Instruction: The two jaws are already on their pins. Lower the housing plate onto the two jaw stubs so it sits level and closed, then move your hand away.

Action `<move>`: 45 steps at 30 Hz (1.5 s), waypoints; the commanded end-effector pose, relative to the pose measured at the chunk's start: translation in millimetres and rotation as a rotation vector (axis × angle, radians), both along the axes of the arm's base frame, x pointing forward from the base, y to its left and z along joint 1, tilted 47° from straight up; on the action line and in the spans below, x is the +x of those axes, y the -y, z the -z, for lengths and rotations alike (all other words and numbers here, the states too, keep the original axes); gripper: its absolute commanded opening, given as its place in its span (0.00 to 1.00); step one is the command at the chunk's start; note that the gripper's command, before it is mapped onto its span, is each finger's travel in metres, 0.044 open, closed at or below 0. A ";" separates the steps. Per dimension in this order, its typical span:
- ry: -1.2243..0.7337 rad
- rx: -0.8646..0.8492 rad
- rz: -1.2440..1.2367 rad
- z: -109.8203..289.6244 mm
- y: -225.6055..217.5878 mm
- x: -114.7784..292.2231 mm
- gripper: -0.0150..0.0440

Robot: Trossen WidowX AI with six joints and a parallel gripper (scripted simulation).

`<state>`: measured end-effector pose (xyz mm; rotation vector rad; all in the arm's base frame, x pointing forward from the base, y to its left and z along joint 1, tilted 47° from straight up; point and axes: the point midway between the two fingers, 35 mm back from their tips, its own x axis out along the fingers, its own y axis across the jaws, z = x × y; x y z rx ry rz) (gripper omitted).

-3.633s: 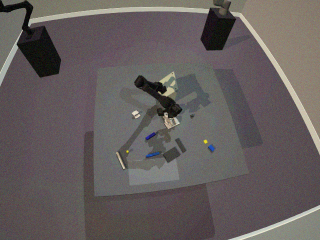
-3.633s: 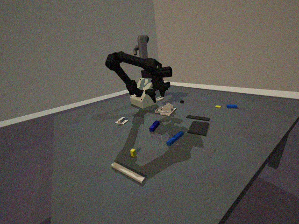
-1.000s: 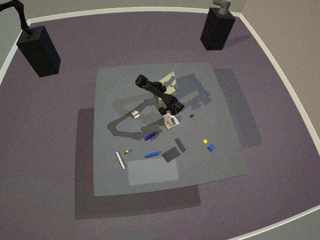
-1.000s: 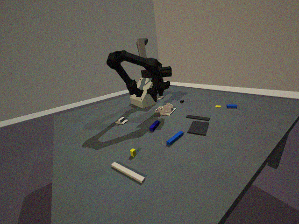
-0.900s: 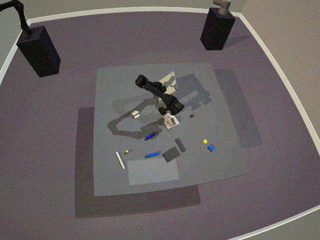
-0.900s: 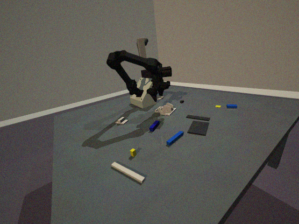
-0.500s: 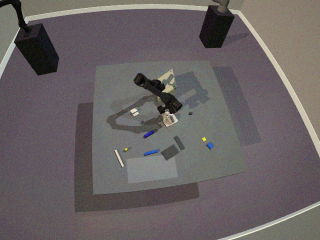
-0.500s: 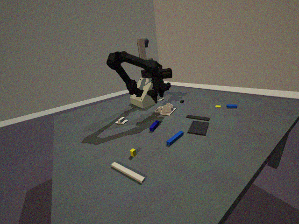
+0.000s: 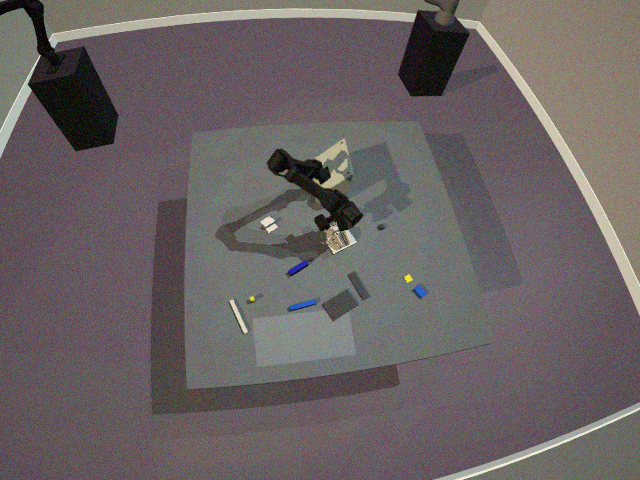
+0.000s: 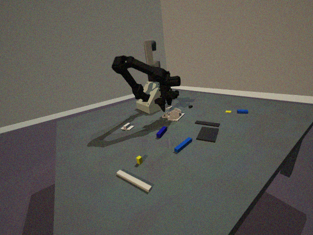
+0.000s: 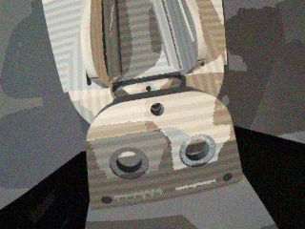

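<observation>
Seen from the table's near side, with the pincer as clock centre: white bar, seven o'clock; bright blue bar, five. Beyond, the pincer grips the two-holed plate; in the wrist view, the pale base extends toward twelve. Level seating cannot be told.

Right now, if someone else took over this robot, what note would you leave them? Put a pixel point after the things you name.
Gripper [image 11: 159, 147] [image 10: 167, 107]: shut on the pale, round-cornered housing plate with two ringed holes [image 11: 159, 135].
Whereabouts: the plate is by the pale jaw assembly [image 11: 71, 67] [image 9: 345, 245] [image 10: 180, 116]; whether it touches the stubs, I cannot tell.
Done: jaws in place, plate gripped.
Left: seat the plate level and closed if it isn't yet, release, move away.
</observation>
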<state>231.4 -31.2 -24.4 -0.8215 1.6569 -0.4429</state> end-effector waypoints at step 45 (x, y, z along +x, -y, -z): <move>-0.019 -0.011 -0.010 19.4 22.4 -6.9 0.85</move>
